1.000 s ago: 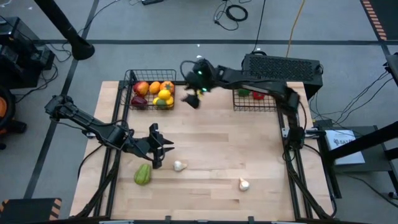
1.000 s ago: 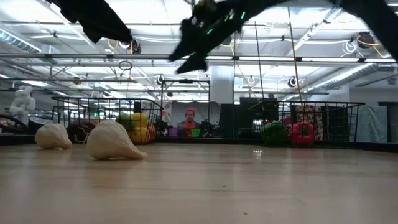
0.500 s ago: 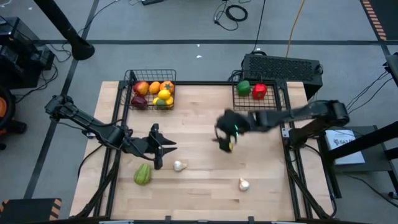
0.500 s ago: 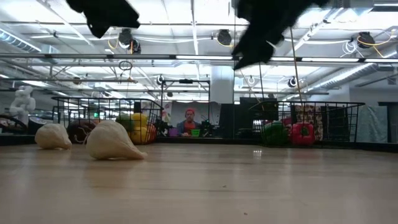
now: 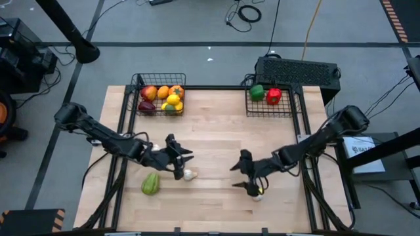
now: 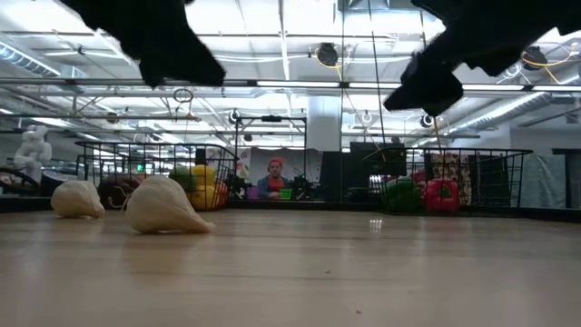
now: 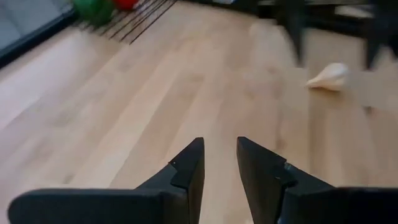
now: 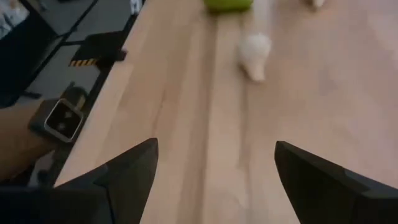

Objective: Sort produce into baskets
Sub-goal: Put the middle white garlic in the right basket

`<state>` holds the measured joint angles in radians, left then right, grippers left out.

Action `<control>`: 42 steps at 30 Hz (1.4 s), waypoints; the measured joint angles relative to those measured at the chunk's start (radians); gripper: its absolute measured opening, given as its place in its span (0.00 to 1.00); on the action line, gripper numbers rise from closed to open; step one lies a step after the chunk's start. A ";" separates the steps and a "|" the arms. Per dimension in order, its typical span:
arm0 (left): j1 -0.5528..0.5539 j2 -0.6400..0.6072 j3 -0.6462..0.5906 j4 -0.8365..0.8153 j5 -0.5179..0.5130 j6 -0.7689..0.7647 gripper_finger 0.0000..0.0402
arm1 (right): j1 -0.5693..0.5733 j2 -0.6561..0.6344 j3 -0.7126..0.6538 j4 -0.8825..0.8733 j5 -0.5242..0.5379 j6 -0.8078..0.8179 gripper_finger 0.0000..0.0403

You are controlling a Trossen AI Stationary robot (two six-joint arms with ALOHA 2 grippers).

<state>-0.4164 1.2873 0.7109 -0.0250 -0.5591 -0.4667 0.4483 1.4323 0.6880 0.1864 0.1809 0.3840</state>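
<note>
Three white garlic bulbs lie on the wooden table, one (image 5: 189,174) left of the middle, one partly hidden by my left arm and one (image 5: 257,195) near the front right. A green piece (image 5: 151,183) lies at the near left. My left gripper (image 5: 180,161) hovers just beside the left garlic, its fingers (image 7: 217,146) a narrow gap apart with nothing between them. My right gripper (image 5: 243,176) hangs wide open (image 8: 214,149) above the table, with the right garlic (image 8: 255,53) under its near side. The left basket (image 5: 161,98) holds several fruits. The right basket (image 5: 270,99) holds a green and a red pepper.
A black vented box (image 5: 298,69) stands behind the right basket. Bare wood lies between the baskets and the two arms. In the low view both grippers hang dark above the table (image 6: 163,45) (image 6: 431,82), and two garlic bulbs (image 6: 163,204) sit at the left.
My right gripper has swept from beside the left basket at the far edge across the table toward the near right, sinking, to the right garlic; it has stayed open. My left gripper has edged right and down toward the left garlic. Neither the garlic bulbs nor the green piece have moved.
</note>
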 joint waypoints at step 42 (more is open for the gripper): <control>-0.294 -0.021 0.122 -0.894 0.297 -0.976 0.26 | 0.086 0.246 0.001 0.343 0.191 -0.111 0.78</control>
<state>-0.7105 1.2659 0.8330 -0.9190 -0.2623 -1.4423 0.5344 1.6780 0.6889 0.5291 0.3717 0.2729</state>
